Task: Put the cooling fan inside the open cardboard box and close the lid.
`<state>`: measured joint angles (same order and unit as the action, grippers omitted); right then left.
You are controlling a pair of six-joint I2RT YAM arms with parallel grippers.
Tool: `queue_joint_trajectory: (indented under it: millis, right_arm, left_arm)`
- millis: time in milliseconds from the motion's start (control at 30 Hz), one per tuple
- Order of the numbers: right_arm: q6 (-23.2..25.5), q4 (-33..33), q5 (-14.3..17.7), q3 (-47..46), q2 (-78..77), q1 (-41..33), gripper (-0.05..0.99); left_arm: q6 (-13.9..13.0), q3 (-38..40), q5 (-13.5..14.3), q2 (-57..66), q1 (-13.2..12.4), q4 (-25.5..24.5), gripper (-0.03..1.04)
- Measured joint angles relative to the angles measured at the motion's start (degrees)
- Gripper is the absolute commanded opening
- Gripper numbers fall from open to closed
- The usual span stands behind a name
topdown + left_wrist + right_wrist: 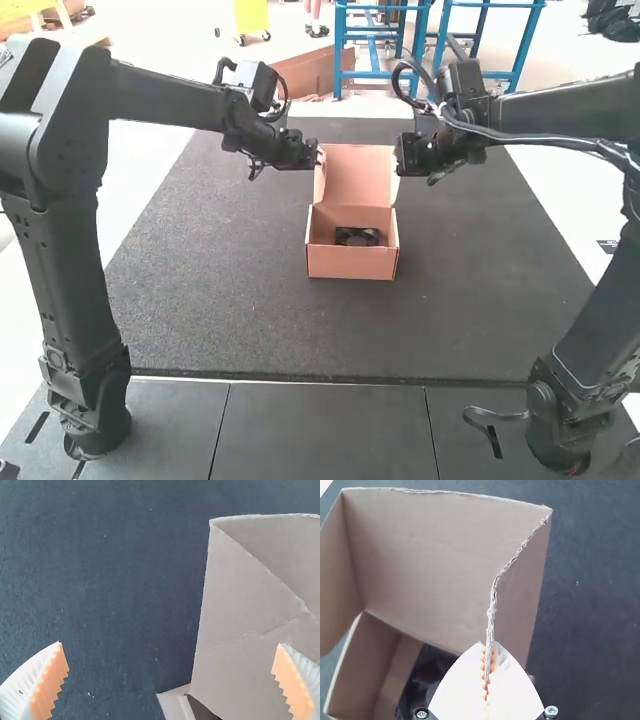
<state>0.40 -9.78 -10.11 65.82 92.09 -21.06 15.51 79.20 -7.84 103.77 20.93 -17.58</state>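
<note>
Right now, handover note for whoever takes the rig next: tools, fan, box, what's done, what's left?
Left tool: open, beside the lid's left side flap, not gripping.
Right tool: shut on the edge of the right side flap.
Cooling fan lies inside the cardboard box on the mat; lid stands upright.
Done: fan in box.
Left: fold the lid down and close it.
</note>
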Motion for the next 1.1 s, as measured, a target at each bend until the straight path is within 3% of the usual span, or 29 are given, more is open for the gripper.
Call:
queue_joint_trajectory:
  millis: [367, 1100]
  right_arm:
    - [1.29, 4.87, 3.72, -8.57, -5.53, -2.05, -0.01]
    - [3.45, 6.56, 4.33, -18.47, -8.28, -6.47, -0.01]
  left_arm:
    - [0.00, -3.17, 0.00, -2.62, 0.00, 0.28, 0.97]
    - [0.00, -10.10, -0.79, -5.73, 0.09, 1.42, 0.97]
